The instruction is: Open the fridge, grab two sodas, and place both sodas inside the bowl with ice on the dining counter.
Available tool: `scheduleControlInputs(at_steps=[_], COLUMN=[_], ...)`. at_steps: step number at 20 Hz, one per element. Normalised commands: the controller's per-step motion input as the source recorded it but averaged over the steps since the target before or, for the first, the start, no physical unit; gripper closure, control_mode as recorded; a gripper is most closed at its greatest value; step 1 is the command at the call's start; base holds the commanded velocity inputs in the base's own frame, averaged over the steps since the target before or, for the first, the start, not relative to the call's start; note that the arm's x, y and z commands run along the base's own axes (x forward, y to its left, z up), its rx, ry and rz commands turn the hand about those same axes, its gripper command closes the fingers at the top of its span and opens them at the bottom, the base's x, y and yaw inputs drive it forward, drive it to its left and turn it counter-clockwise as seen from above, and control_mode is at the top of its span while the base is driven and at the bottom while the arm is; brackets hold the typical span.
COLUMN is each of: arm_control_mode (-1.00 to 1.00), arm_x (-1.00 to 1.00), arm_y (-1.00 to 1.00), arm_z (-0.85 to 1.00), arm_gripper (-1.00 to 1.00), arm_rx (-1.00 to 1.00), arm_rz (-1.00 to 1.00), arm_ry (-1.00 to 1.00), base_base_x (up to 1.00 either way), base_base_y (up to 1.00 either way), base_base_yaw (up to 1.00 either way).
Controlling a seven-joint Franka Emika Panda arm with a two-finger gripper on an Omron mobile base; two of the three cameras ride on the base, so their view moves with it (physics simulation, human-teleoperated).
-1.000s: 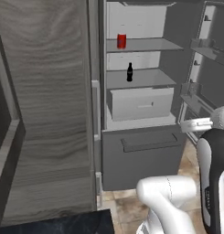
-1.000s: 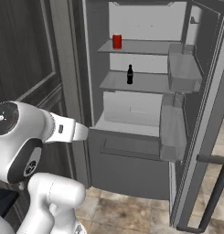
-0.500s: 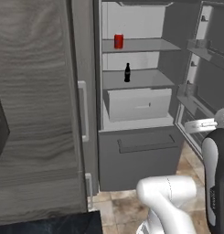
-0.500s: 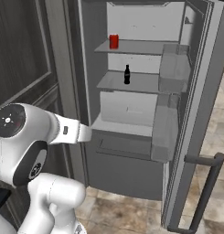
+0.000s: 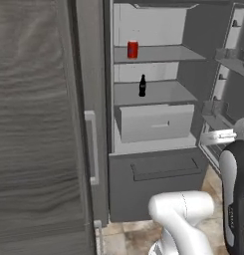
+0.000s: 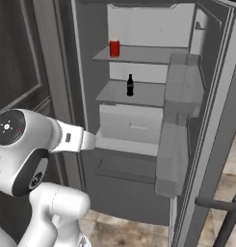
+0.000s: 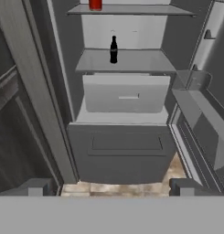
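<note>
The fridge stands open, its door swung out to the right, on a brown tiled floor. A wood panel is on its left. The red can sits on the top shelf. The dark bottle stands on the shelf below, above a pale drawer. The arm reaches toward the fridge, low, well short of both drinks. The gripper seems wide apart and holds nothing.
</note>
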Motion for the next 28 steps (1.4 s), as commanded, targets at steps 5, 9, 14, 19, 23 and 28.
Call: scheduleControlInputs(at_steps=[5,9,14,19,23,28], arm_control_mode=[1.00,1.00,1.00,1.00,1.00,1.00], arm_x=[0.00,0.00,0.00,0.00,0.00,0.00], arm_y=[0.00,0.00,0.00,0.00,0.00,0.00], arm_z=[0.00,0.00,0.00,0.00,0.00,0.00], arm_gripper=[-1.00,-1.00,-1.00,-1.00,-1.00,-1.00], arm_rx=[0.00,0.00,0.00,0.00,0.00,0.00], arm_rz=[0.00,0.00,0.00,0.00,0.00,0.00], arm_ry=[0.00,0.00,0.00,0.00,0.00,0.00], base_base_x=[0.73,0.68,0.47,0.44,0.47,0.59], base_base_y=[-0.08,-0.21,-0.36,-0.29,-0.04,-0.01], base_base_yaw=[0.00,0.00,0.00,0.00,-0.02,-0.04])
